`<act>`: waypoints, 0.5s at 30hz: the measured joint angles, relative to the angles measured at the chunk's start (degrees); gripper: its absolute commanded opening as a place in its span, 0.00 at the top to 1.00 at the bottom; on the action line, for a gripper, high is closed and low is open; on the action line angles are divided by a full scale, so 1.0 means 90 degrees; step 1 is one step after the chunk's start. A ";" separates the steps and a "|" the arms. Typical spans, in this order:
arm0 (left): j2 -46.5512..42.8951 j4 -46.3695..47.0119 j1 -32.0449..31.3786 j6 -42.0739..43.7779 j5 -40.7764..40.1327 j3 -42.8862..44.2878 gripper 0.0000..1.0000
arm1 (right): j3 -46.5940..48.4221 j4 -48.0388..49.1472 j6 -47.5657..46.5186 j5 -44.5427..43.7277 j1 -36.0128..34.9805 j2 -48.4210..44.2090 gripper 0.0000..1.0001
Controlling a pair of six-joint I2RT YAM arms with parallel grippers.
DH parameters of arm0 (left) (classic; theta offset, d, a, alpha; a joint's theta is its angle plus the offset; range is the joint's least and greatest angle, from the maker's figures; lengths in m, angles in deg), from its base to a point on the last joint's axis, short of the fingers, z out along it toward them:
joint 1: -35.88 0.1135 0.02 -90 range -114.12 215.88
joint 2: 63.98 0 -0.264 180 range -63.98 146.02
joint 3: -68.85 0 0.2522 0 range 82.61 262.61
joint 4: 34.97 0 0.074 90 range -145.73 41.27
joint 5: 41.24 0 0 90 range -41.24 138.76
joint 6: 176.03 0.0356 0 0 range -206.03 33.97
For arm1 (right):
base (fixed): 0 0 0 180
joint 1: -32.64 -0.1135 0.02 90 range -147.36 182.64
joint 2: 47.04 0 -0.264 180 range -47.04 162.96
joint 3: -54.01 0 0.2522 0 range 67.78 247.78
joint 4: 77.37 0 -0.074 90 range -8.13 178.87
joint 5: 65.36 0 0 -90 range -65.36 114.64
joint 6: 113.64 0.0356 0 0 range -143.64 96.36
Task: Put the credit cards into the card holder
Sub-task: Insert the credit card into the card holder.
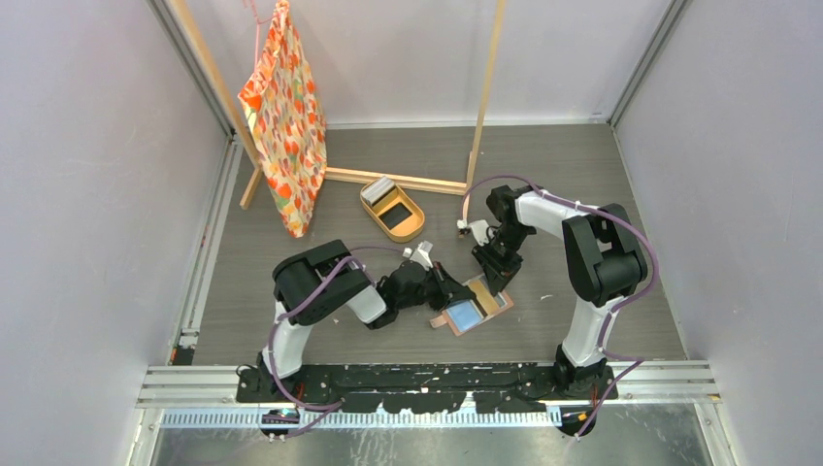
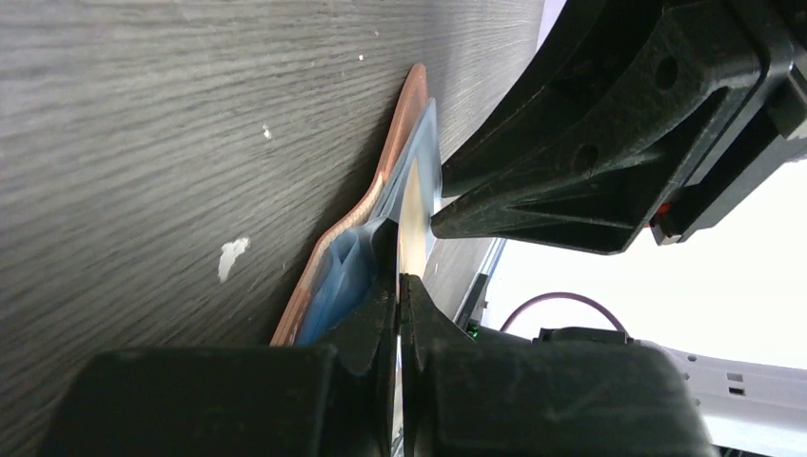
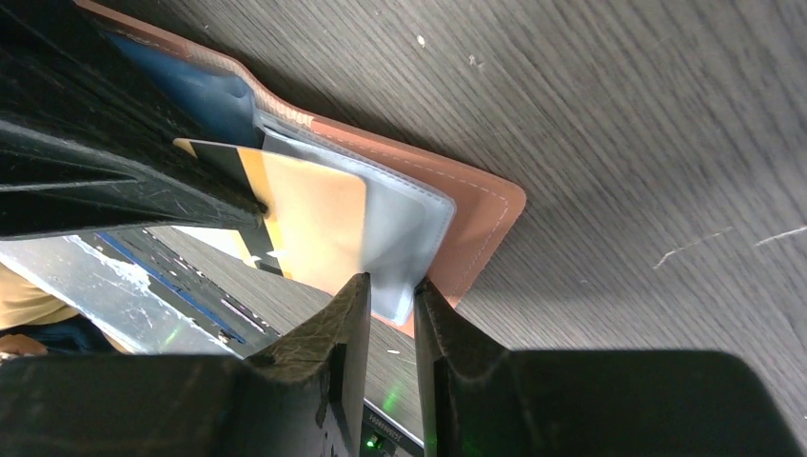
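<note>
Beyond the card holder (image 1: 495, 304) sits a tray (image 1: 418, 226).

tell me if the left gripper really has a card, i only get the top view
Observer: Yes. The left wrist view shows the left gripper shut on a tan card, seen edge-on.
Operator: is it in the holder yet
Observer: Partly. In the right wrist view its front end sits under a clear pocket of the holder; the black-striped end sticks out.
Operator: and the right gripper
Observer: The right gripper is part open at that pocket's free edge.
</note>
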 measured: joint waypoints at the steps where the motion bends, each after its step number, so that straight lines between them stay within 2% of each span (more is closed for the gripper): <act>1: 0.0017 -0.0044 0.0000 0.0005 0.0015 0.0051 0.93 | 0.0000 0.0000 0.0000 -0.0017 -0.0005 0.0000 0.71; 3: 0.0029 -0.0121 0.0007 0.0010 0.0041 0.0117 0.83 | 0.0000 0.0000 0.0000 -0.0039 -0.0005 0.0000 0.71; 5: 0.0029 -0.0160 0.0015 0.0022 0.0049 0.0119 0.61 | 0.0002 -0.0002 0.0000 -0.0039 -0.0005 0.0000 0.71; 7: -0.0022 -0.0155 0.0041 0.0022 0.0070 0.0117 0.51 | 0.0005 -0.0007 0.0000 -0.0034 -0.0007 0.0000 0.71; 9: -0.0248 -0.0304 0.0053 0.0134 0.0058 0.0109 0.49 | 0.0010 -0.0010 0.0000 -0.0022 -0.0010 0.0000 0.71; 15: -0.0911 -0.1243 0.0087 0.0566 -0.0107 -0.0015 0.50 | 0.0010 -0.0010 0.0000 0.0012 -0.0044 0.0000 0.70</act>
